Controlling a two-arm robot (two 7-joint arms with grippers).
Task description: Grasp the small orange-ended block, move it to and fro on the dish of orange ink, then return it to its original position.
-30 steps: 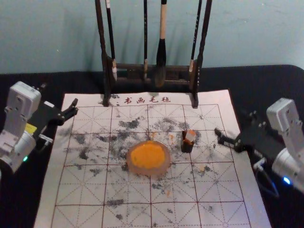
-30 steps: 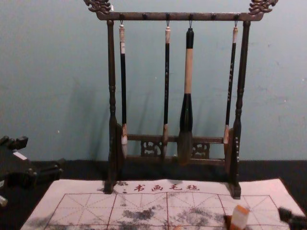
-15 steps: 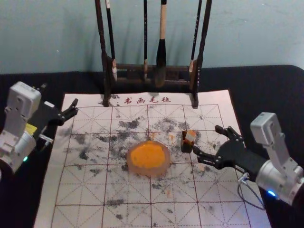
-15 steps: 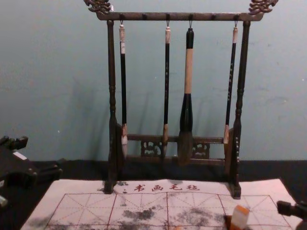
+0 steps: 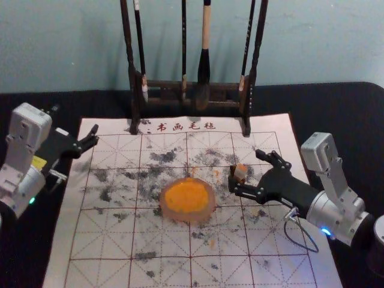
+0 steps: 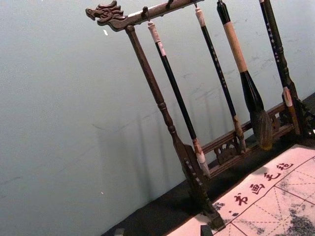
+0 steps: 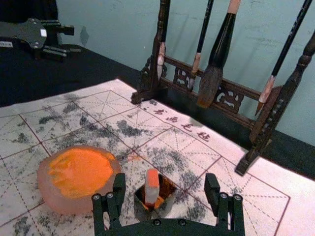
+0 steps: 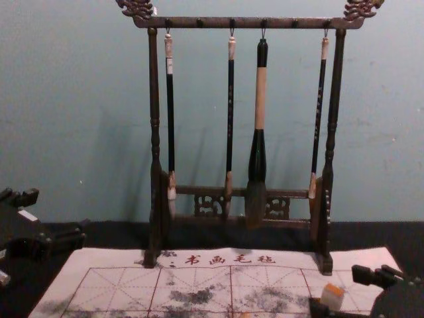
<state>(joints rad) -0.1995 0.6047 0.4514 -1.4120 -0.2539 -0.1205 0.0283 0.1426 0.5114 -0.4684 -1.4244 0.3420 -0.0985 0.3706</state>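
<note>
On the right half of the gridded mat (image 5: 99, 240), the small orange-ended block (image 7: 151, 189) stands, orange end up, in a small open-topped holder (image 7: 170, 204). The right gripper (image 5: 246, 171) is open around it: its two fingers are spread to either side of the block and holder, gripping neither. One finger appears to lie very close to the holder's side, though contact cannot be established from these angles. Beside the holder, toward the robot's left, sits the round, pale-rimmed dish (image 5: 170, 213), with orange ink (image 5: 187, 195) across its middle. The left gripper (image 5: 75, 122) is parked above the mat's far left corner region, its fingers also parted, well apart from the block. Behind the dish and holder, a dark wooden rack (image 8: 154, 132) carries four hanging brushes (image 8: 260, 99); its feet rest on the far edge of the mat, which is spread over the black counter (image 5: 324, 105) and marked with grey smudges.
</note>
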